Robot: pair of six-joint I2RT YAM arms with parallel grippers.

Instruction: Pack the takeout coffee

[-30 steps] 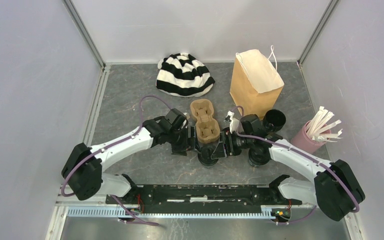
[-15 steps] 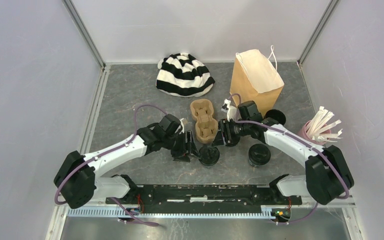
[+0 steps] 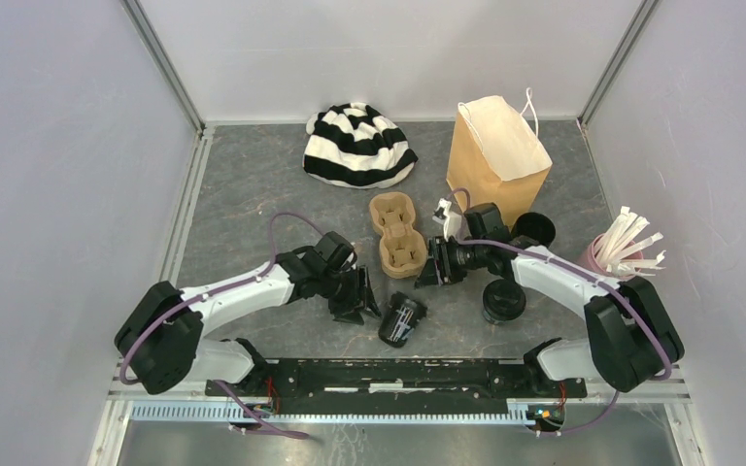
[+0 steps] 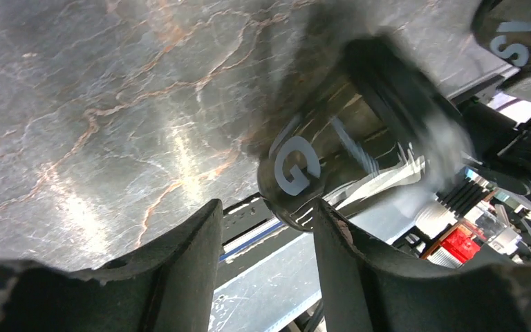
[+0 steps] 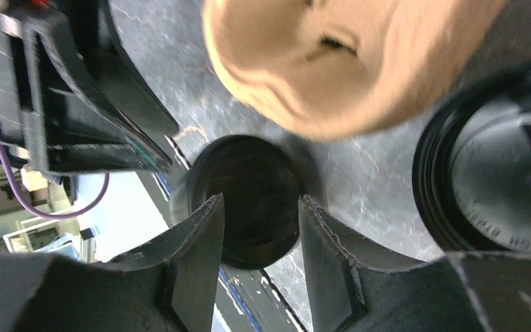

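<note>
Top external: I see one coffee cup tipped on its side on the tabletop, just beside the left claw; the other cup stands upright. Left wrist: claw spread, pinching nothing. Right wrist: right claw spread, empty, carrier ahead.

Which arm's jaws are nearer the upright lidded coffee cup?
Right. The right jaws hang beside the cardboard carrier, left of the lidded cup; the left jaws are farther, past the tipped cup.
</note>
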